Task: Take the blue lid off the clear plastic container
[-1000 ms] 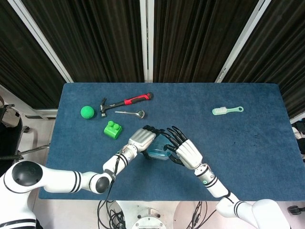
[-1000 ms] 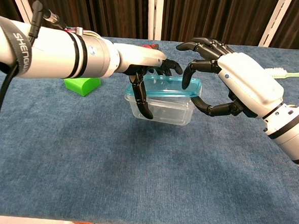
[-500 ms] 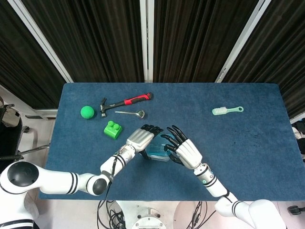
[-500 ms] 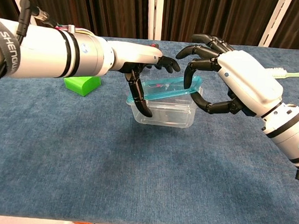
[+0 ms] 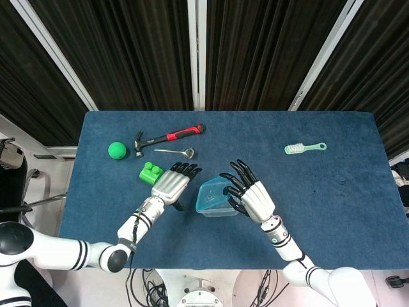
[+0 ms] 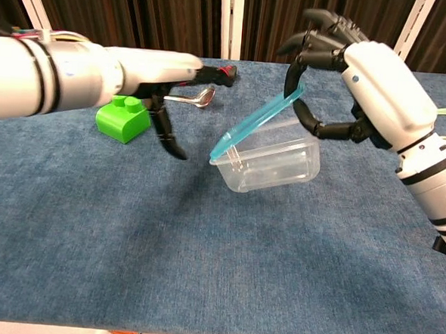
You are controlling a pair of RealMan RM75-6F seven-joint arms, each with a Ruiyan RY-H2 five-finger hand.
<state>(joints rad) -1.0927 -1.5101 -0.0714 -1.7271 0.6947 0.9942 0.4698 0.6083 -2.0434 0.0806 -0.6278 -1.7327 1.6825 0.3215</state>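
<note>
Now right hand (image 6: 365, 77) pinching tilted blue lid (image 6: 257, 121), left hand (image 6: 156, 76) spread, empty

Right hand (image 5: 255, 197) on blue lid (image 5: 213, 194)

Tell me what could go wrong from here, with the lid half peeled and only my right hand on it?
The blue lid is up on the side held by the right hand, but its low edge still sits on the clear container, which looks tipped. It may be dragged along or flip. The left hand is off the container, so nothing braces it. The container could also slide.
</note>
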